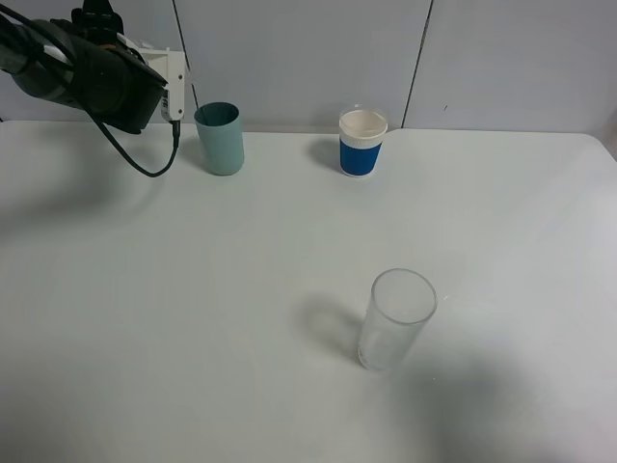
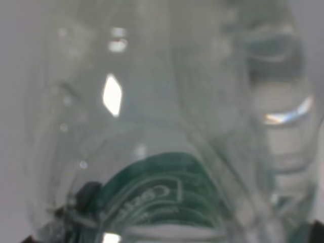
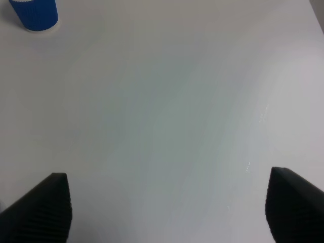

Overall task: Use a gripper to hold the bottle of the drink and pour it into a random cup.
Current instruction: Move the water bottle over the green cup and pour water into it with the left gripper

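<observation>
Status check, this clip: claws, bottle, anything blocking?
Left claw shut on bottle, beside teal cup. Right claw open over table. Nothing blocking the cup.

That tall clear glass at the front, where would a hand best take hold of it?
Around the middle of the clear glass, coming in level from its right. It stands upright with smooth, nearly straight walls and an open top, so squeezing the wall is likely steadier than pinching the thin rim. The right hand is open and empty.

High cam looks down over table (image 1: pixel 193 318) toward back wall (image 1: pixel 289 58); left wrist cam jammed against bottle (image 2: pixel 167 192), blurred; right wrist cam faces table closer in, shares blue-sleeved cup (image 3: pixel 35 12) with high cam
</observation>
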Motion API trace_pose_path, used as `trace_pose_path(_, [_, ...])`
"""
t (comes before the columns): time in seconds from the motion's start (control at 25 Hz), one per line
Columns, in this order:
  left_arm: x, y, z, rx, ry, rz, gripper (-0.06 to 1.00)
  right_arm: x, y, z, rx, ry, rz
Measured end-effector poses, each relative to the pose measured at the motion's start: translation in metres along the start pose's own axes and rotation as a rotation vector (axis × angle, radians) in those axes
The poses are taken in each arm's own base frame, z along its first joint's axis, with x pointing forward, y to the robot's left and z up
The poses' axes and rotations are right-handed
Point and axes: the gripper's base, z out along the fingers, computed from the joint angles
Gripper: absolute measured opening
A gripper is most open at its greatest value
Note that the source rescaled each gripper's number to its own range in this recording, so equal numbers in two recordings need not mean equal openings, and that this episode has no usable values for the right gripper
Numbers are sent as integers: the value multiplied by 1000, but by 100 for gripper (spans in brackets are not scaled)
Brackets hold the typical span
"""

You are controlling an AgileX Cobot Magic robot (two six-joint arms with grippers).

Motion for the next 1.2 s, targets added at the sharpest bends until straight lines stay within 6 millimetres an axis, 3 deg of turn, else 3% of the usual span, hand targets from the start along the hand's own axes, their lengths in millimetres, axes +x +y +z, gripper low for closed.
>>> trace_pose_path(1.2, [-5,8,0,-86,-52,54,0,0,0,0,0,0,0])
